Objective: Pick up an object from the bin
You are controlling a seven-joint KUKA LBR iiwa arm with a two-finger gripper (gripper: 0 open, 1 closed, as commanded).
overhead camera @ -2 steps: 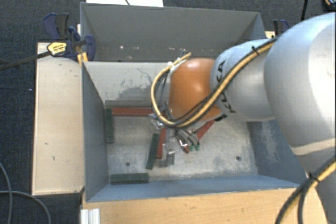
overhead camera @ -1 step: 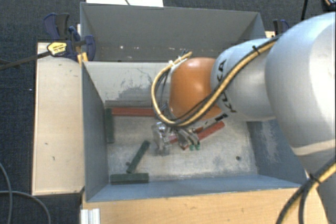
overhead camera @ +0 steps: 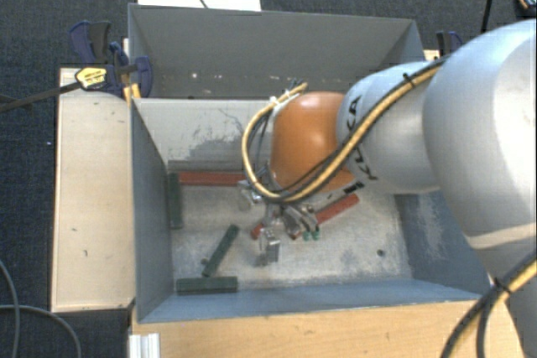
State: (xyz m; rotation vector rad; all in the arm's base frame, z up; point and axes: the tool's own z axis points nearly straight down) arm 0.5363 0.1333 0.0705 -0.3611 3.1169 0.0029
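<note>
Camera view is showing the gripper (overhead camera: 268, 246) hanging low over the middle floor of the bin (overhead camera: 151, 205), and I cannot tell whether it is standing wide or narrow. A slanted dark green bar (overhead camera: 221, 249) is lying just left of it, and a red bar (overhead camera: 337, 208) is lying to its right, partly under the wrist. The risk I'm judging: closing here could be grabbing bare floor, or a sideways correction could be nudging the green bar away.

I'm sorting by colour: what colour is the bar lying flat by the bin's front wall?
The bar is dark green, best seen in the camera view.
</note>
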